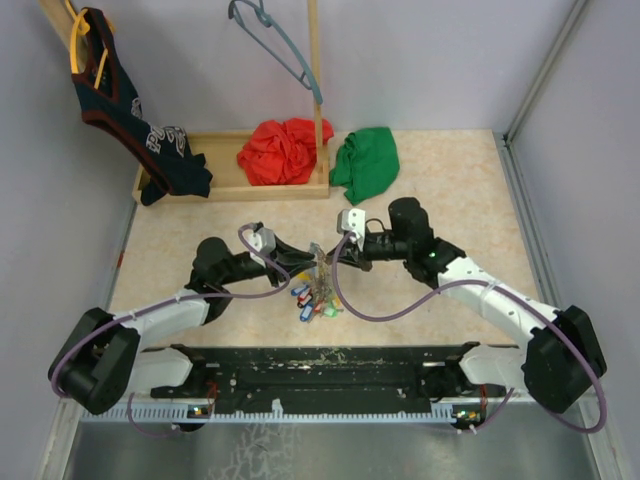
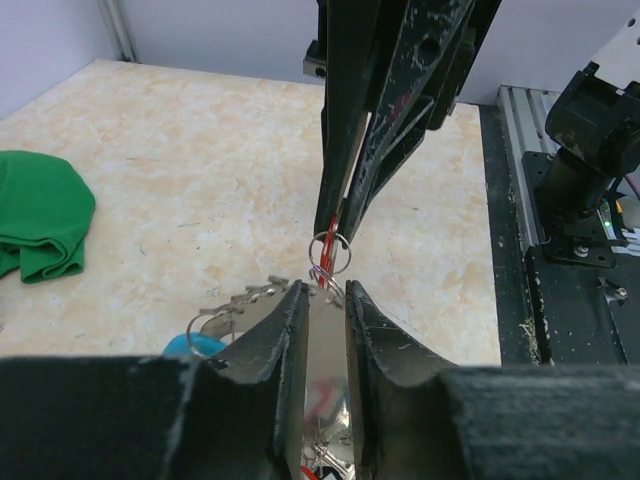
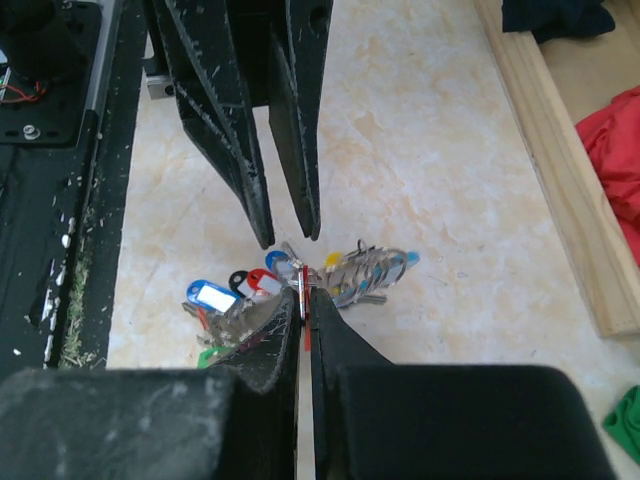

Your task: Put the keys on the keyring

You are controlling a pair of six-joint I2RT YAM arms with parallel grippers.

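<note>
Right gripper [image 3: 306, 295]: fingers all but closed, pinching a thin red tag [image 2: 324, 268] edge-on at the tips. A small split ring [image 2: 347, 255] hangs at the tag's lower end, just above the left fingertips.

Left gripper [image 2: 325, 295]: fingers a narrow gap apart, tips facing the right gripper's and close to them. A flat silvery piece fills the gap in the left wrist view. Whether it is clamped or only seen through the gap, I cannot tell (the right wrist view shows the tips with bare worktop between them).

Both grippers meet above the middle of the worktop [image 1: 450, 190].

Keys [image 3: 240, 295]: the bunch lies on the worktop under the grippers, with blue, red, yellow and green tags visible.

Keyring [image 3: 370, 268]: flat on the worktop, touching the bunch on its far side, grey metal with a light blue end.

Tray [image 1: 228, 187]: wooden, at the back of the worktop. A red cloth [image 1: 283, 150] lies in it, and a dark shirt [image 1: 150, 140] hangs down into its left end. A green cloth [image 1: 365, 162] lies on the worktop just beside its right end.
</note>
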